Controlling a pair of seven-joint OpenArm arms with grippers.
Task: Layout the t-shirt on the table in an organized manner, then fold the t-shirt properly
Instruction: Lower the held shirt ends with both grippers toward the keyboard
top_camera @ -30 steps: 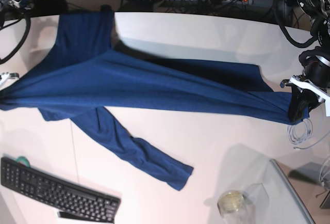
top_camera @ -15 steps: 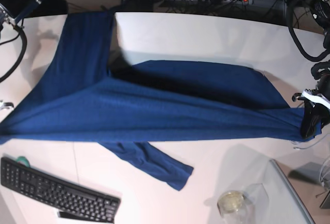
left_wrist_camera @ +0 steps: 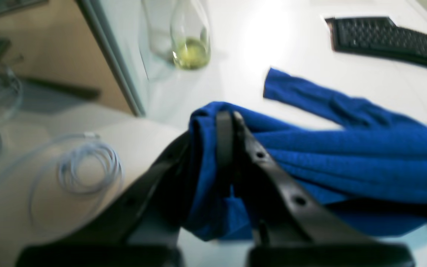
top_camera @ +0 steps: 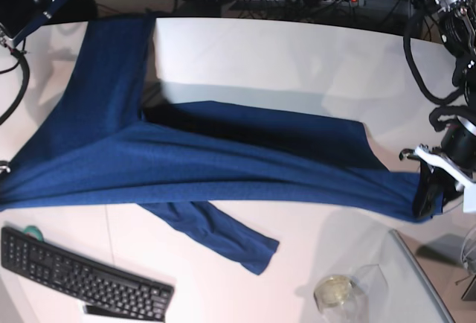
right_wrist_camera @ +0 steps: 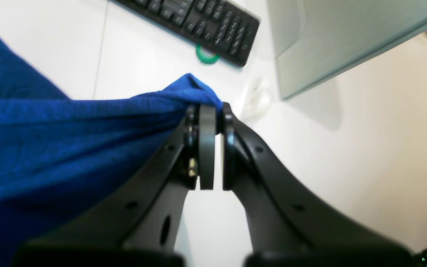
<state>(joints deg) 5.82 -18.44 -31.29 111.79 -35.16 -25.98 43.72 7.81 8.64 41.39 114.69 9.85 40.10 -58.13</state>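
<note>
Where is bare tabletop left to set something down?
Free: the far white tabletop beyond the dark navy long-sleeved t-shirt, and the near strip between its sleeve cuff and the glass jar. Crowded: the near-left corner by the black keyboard.

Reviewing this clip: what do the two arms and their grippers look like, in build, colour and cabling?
Both grippers have matte black, flat, tapered fingers with small round holes along them. The right gripper has disc-like grey pads at its tips. In the base view the left gripper sits under a white bracket on a black arm with thick black cables looping beside it. No markings are legible.
</note>
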